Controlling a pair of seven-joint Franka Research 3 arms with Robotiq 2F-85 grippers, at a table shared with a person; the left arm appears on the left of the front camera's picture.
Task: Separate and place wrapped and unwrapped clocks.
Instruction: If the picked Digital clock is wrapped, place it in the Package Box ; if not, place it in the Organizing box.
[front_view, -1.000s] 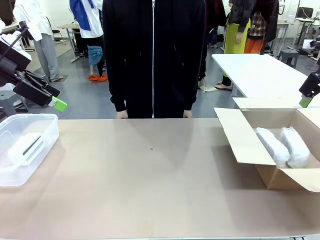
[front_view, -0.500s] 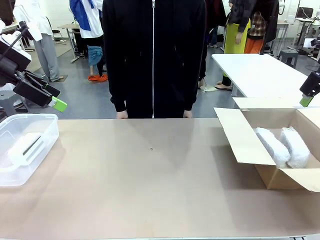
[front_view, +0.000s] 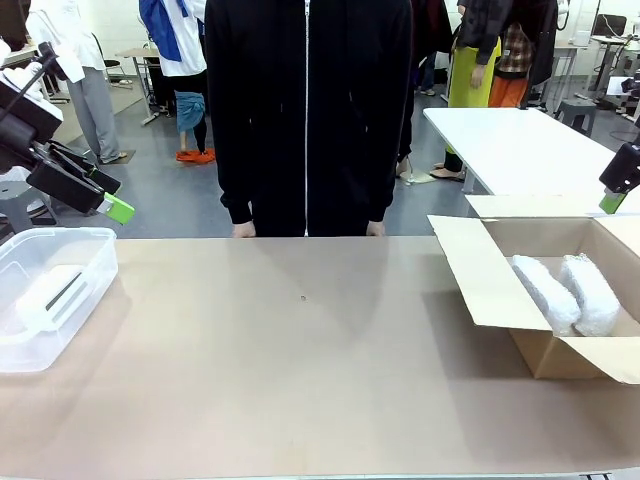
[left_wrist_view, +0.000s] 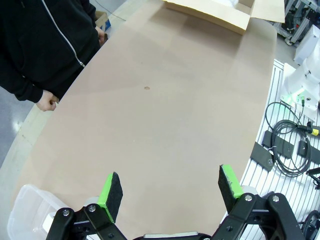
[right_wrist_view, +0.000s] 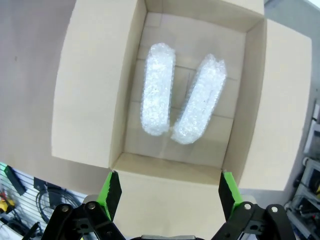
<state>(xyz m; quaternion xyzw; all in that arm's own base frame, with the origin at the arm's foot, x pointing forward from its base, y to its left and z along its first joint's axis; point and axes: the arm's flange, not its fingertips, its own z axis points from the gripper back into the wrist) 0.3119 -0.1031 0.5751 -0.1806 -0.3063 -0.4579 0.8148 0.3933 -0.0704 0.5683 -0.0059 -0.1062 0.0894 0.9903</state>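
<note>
Both wrapped bundles (right_wrist_view: 180, 100) lie side by side in cardboard box (front_view: 480, 290); unwrapped clock (front_view: 52, 292) in clear bin (front_view: 60, 240). Left claw (left_wrist_view: 170, 187) & right claw (right_wrist_view: 167, 192) wide, empty.

Bright, even overhead light, sharp throughout, with soft shadows on the table (front_view: 300, 350), edges bowing in both wrist views, and overexposed bubble wrap (right_wrist_view: 159, 89) beyond the right gripper (right_wrist_view: 167, 187).

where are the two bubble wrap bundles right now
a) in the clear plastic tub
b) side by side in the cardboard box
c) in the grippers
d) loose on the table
b: both bubble wrap bundles lie side by side inside the open cardboard box.
</note>
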